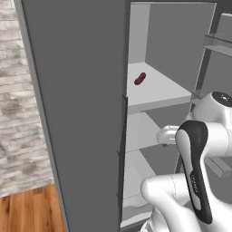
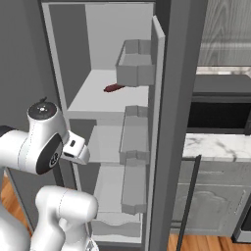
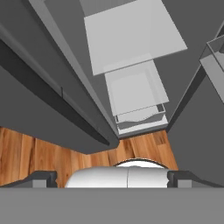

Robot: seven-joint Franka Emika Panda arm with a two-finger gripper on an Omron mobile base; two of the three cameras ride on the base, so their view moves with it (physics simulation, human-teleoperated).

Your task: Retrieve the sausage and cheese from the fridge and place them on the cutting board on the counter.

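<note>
fridge: door is swung open, light grey shelves are shown
sausage: is laid on the fridge's upper shelf, alone
gripper: fingers are spread wide, nothing grasped, pointed down at the fridge's bottom drawer

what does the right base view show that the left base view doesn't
Right base view alone: the marble counter beside the fridge, and the door bins on the open right door. Left base view alone: a brick wall past the closed left door. Both share the open fridge with the sausage lying on an upper shelf.
</note>
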